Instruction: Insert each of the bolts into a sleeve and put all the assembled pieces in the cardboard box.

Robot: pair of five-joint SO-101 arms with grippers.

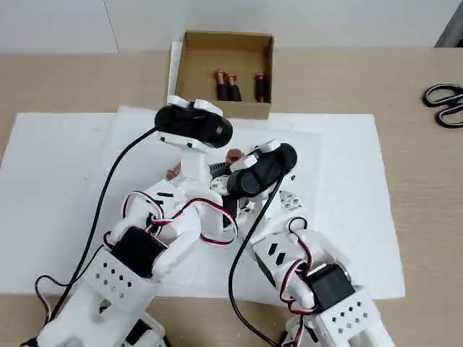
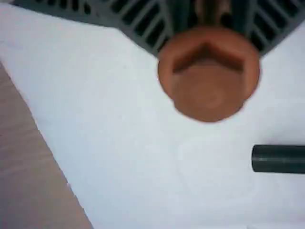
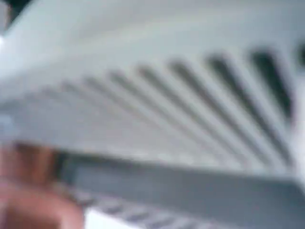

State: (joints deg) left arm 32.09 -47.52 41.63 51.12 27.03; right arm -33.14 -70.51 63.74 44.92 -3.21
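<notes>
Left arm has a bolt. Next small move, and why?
Likely ease the left pincer toward the sleeve and line the bolt up with its end. The bolt sits in the pincer, and the sleeve is apart from it over the paper, not yet joined.

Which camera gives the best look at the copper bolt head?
The left wrist view: the bolt head faces the camera, large, its hexagon plain. The high view shows a small copper bit, mostly covered, likely the same bolt. The right wrist view gives a blurred copper patch, possibly it too.
</notes>
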